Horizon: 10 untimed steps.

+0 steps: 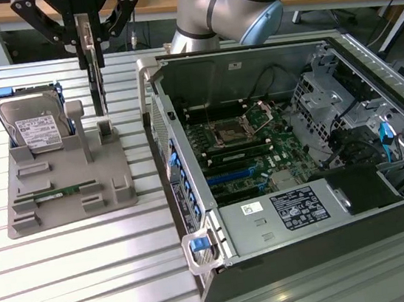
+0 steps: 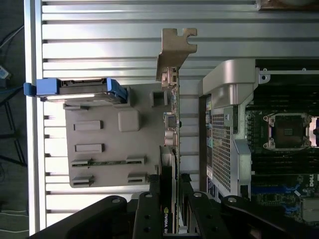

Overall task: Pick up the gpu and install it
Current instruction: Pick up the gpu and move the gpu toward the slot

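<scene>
Claw [image 1: 90, 52] clenched on gpu [image 1: 97, 90], gripping the card's upper end between both fingers. Card hangs upright directly below the claw, just over gray holder tray [image 1: 60, 207], beside open computer case [image 1: 193, 197]. Hard drive [image 1: 31, 129] stands in tray.

My bench, one table [image 1: 77, 279]: silver ribbed aluminium slats, running across the frame from the exterior view's left to its right, raised rail along the upper-left edge.

Items directly on it, two.

1. Grey moulded holder [image 1: 71, 202], flat on the slats, left half of the frame, mid-height.
2. Open PC case [image 1: 305, 253], on its side, right half of the frame, just beside the holder, bare slats between them.
</scene>
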Each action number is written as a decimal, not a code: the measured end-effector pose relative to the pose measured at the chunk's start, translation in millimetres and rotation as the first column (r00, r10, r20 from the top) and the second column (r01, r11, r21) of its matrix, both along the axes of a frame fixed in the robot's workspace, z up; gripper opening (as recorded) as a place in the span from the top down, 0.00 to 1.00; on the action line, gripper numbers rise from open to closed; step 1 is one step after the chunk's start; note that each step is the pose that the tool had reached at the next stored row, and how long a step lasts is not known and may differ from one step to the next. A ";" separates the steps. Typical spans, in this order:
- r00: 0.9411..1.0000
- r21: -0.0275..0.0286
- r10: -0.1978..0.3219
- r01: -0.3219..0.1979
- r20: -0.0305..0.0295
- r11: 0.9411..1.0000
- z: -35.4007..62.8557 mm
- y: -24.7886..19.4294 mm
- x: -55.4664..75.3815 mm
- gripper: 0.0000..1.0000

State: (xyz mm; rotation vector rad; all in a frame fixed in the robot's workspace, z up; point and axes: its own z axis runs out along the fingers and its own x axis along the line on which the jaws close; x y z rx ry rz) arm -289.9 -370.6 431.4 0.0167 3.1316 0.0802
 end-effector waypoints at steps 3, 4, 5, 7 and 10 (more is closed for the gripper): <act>1.000 0.000 0.000 0.000 0.000 1.000 0.0 0.0 0.0 0.74; 1.000 0.000 0.000 0.000 0.000 1.000 0.1 0.0 0.0 0.74; 1.000 0.000 0.000 0.000 0.000 1.000 0.2 0.0 0.8 0.74; 1.000 0.000 0.000 0.000 0.000 1.000 0.1 0.0 5.3 0.74; 1.000 0.000 0.000 0.000 0.000 1.000 0.0 0.0 12.4 0.74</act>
